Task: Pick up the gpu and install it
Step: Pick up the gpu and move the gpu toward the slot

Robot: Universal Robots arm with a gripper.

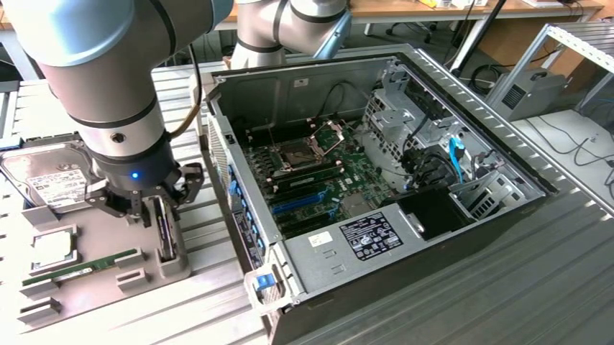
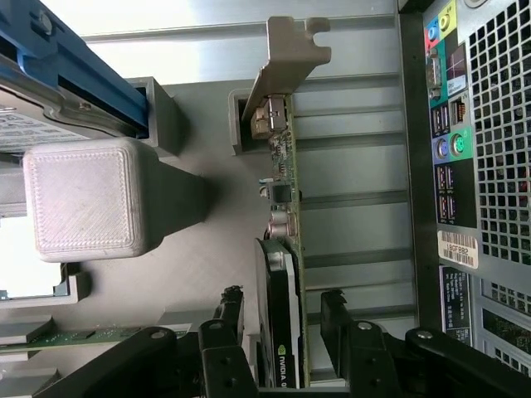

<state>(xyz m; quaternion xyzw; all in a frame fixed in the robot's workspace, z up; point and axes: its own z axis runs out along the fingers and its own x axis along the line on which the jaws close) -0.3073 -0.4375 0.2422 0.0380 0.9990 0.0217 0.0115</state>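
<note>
gpu: standing on edge in a slot of the grey holder, its silvery bracket sitting at a slotted grey post.
gripper: hanging low over the gpu, fingers spread and straddling the card, a gap showing on each side; nothing being grasped.
Holder contents: also carrying a hard drive and a memory stick, each standing on edge in slotted grey posts.
computer case: lying open near the holder, motherboard facing up, blue expansion slots showing.
Clearance: a strip of slatted table separating the holder's edge from the case wall; the case's rear panel running near the card.
</note>
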